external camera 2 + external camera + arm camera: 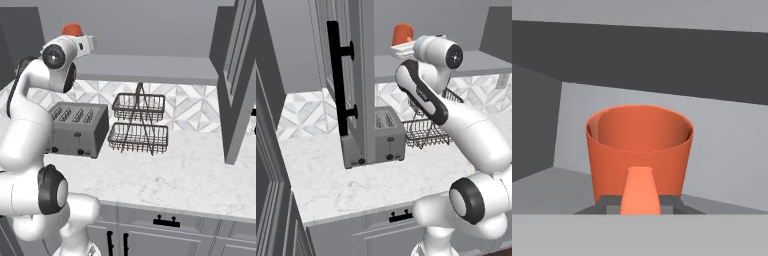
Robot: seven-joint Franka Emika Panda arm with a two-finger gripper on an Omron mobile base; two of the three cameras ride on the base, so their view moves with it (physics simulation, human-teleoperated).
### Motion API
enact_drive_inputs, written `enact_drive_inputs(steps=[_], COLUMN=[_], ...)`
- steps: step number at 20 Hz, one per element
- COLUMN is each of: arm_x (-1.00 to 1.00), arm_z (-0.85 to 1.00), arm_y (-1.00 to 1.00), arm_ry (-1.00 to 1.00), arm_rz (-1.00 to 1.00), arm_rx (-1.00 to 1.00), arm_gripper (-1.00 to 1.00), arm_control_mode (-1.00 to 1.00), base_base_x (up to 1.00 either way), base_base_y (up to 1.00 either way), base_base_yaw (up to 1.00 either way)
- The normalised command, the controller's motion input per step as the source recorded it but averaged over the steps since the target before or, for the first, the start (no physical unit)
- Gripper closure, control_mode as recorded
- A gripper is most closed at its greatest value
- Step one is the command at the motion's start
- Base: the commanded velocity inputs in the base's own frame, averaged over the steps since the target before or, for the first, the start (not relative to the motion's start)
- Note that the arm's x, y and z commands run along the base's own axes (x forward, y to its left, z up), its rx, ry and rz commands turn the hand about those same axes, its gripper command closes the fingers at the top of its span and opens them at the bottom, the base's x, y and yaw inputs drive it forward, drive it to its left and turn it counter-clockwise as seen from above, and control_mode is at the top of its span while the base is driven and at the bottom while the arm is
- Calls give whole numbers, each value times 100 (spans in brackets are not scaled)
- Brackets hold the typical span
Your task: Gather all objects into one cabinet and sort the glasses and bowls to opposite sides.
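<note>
Open room is seen above the grey shelf, whose surface lies bare to the right of the orange-red mug; in the hand view the back wall and a side wall close in behind the mug. Passage on the left is barred by the open cabinet door with its black bar handle. Below, the counter is taken up by the toaster and the two-tier wire basket, with bare counter in front of them.
</note>
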Motion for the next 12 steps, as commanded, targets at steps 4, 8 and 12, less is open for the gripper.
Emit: enact_drive_inputs(steps=[4, 8, 12], arm_x=[0, 0, 0], arm_z=[0, 0, 0], arm_y=[0, 0, 0], arm_ry=[0, 0, 0], arm_rz=[0, 0, 0], arm_rx=[0, 0, 0], arm_gripper=[100, 100, 100], arm_control_mode=[100, 100, 100], base_base_x=[-39, -45, -51], base_base_y=[0, -5, -16], base_base_yaw=[0, 0, -3])
